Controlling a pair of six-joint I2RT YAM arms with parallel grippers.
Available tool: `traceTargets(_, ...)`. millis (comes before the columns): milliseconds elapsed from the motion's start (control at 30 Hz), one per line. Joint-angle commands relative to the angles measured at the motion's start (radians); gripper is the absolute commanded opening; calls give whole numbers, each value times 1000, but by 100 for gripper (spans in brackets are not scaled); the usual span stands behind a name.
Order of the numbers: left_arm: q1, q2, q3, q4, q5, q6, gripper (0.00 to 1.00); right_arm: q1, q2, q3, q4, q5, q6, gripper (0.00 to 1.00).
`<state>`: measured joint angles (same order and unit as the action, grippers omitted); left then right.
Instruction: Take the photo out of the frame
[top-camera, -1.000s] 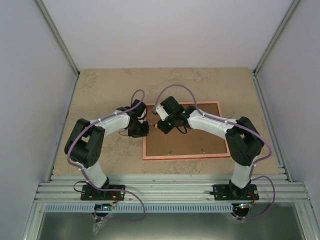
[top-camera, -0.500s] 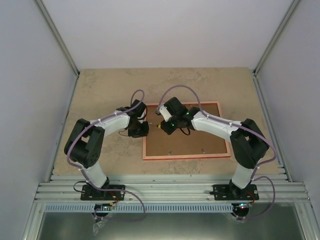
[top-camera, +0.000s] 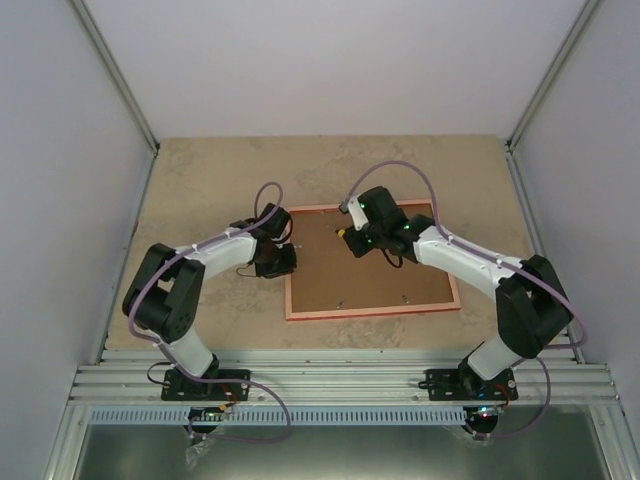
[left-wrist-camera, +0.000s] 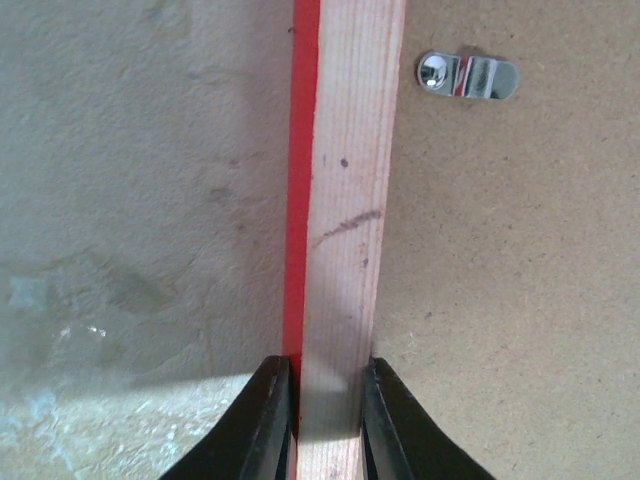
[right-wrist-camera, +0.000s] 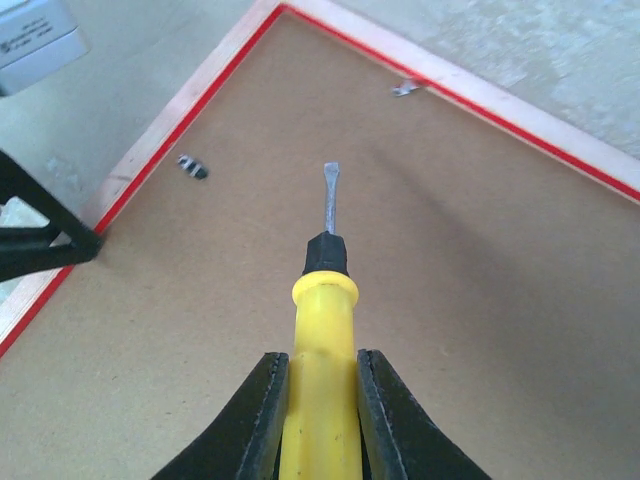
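The red frame (top-camera: 370, 312) lies face down on the table, its pale wooden back rail up. The brown backing board (top-camera: 372, 272) fills it, and the photo is hidden beneath. My left gripper (top-camera: 287, 262) is shut on the frame's left rail (left-wrist-camera: 345, 200), one finger on each side (left-wrist-camera: 327, 400). My right gripper (top-camera: 352, 238) is shut on a yellow-handled screwdriver (right-wrist-camera: 325, 300) and holds it above the board's far left part. Its flat blade (right-wrist-camera: 330, 195) points toward the far left corner.
Small metal turn clips hold the board: one by the left rail (left-wrist-camera: 467, 77), which also shows in the right wrist view (right-wrist-camera: 192, 166), one at the far rail (right-wrist-camera: 405, 89), and two near the front rail (top-camera: 340, 305) (top-camera: 404, 298). Grey walls stand on three sides.
My right gripper has moved right and farther back with the screwdriver, away from the frame's left rail. My left gripper stays on the left rail.
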<state>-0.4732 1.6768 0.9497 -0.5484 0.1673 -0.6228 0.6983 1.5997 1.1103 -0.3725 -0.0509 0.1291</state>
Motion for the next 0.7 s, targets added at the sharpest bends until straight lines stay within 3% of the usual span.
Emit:
traceTargets(0, 7, -44, -54, 48, -13, -160, 9, -26, -32, -27, 58, 4, 6, 0)
traceTargets(233, 7, -129, -136, 109, 14, -305, 10, -45, -41, -52, 93, -31, -8, 0)
traceTargets(400, 5, -181, -202, 150, 53, -388, 17, -62, -42, -60, 119, -62, -19, 1)
traceTargets(667, 6, -235, -134, 5, -71, -322, 45, -75, -48, -83, 144, -93, -14, 0)
